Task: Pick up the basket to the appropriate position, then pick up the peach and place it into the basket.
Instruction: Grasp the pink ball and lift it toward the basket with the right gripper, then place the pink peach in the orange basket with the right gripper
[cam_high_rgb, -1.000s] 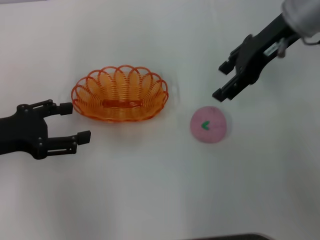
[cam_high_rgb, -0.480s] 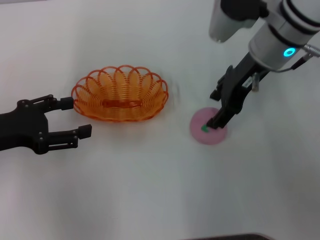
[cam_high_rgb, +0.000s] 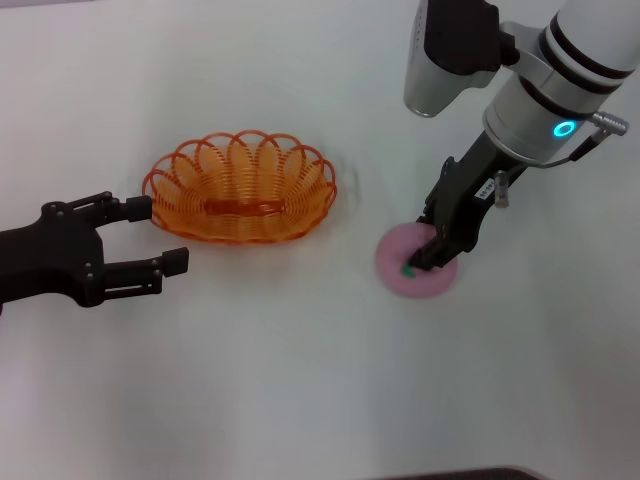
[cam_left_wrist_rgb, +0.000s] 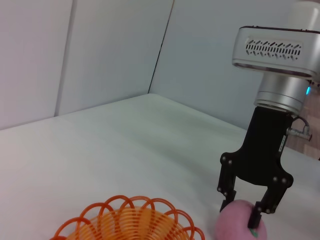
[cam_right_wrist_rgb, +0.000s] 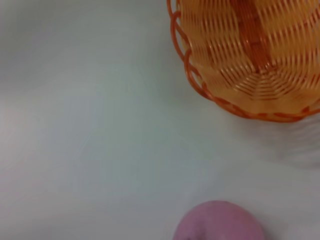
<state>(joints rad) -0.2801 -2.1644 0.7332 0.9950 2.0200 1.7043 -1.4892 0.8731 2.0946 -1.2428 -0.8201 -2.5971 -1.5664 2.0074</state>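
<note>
On the table (cam_high_rgb: 300, 380), our right gripper (cam_high_rgb: 432, 250) straddles the peach (cam_high_rgb: 400, 278), fingers closing on its sides. Our left gripper (cam_high_rgb: 150, 238) waits released beside the basket (cam_high_rgb: 240, 190), one fingertip at its rim.

Bright, even, diffuse light overhead; only faint soft shadows on the white tabletop (cam_high_rgb: 300, 380). Mild glare throughout. Blurred, out of focus in the right wrist view.
</note>
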